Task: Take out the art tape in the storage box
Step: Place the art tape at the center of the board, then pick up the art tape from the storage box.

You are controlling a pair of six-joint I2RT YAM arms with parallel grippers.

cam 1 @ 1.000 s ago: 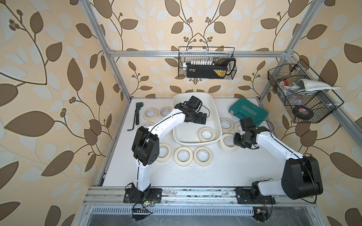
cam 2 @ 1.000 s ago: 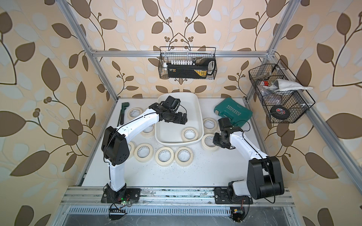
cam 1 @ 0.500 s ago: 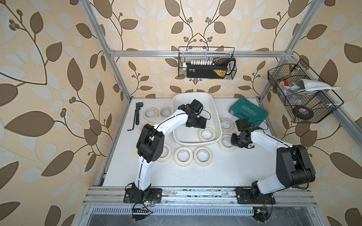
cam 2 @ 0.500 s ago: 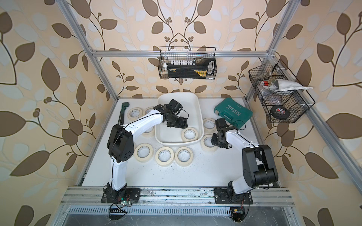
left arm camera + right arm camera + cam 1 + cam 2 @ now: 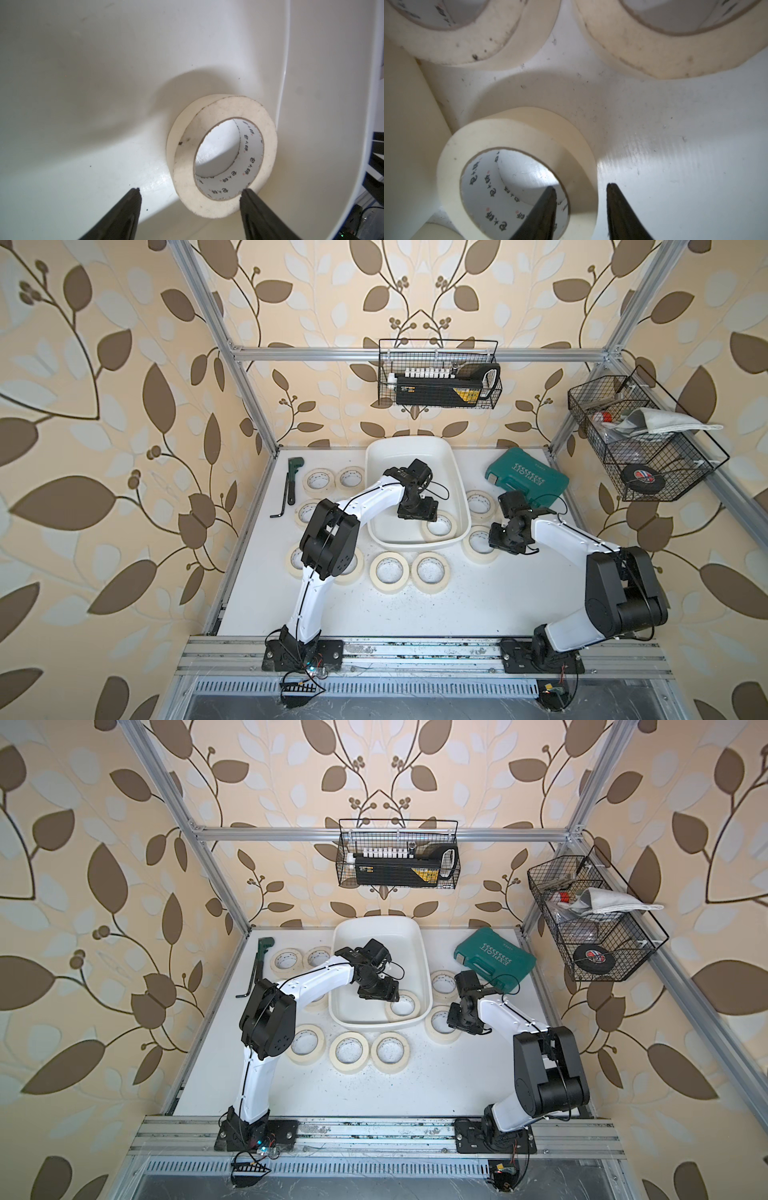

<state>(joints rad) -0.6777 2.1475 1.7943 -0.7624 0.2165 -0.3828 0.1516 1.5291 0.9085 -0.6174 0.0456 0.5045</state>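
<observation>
The storage box (image 5: 415, 440) (image 5: 374, 922) is a white tub at the back middle of the table. One art tape roll (image 5: 428, 531) (image 5: 415, 1009) (image 5: 182, 166) lies flat in its near right corner. My left gripper (image 5: 417, 512) (image 5: 376, 992) (image 5: 191, 191) hangs open inside the box. One fingertip (image 5: 247, 194) is at the roll's rim, the other over bare floor. My right gripper (image 5: 494, 541) (image 5: 455, 1021) (image 5: 580, 187) is open beside the box. It straddles the wall of a roll (image 5: 471, 554) (image 5: 529, 128) on the table, one finger in the core.
Several more cream rolls (image 5: 388, 587) lie on the table on three sides of the box, some left of it (image 5: 319, 489). A teal case (image 5: 528, 477) sits at the back right, a green wrench (image 5: 291, 481) at the back left. Wire baskets (image 5: 438, 375) (image 5: 640, 439) hang on the walls.
My left gripper has moved nearer along the box to the roll and its jaws have narrowed. My right gripper's jaws have parted from the wall of the roll on the table.
</observation>
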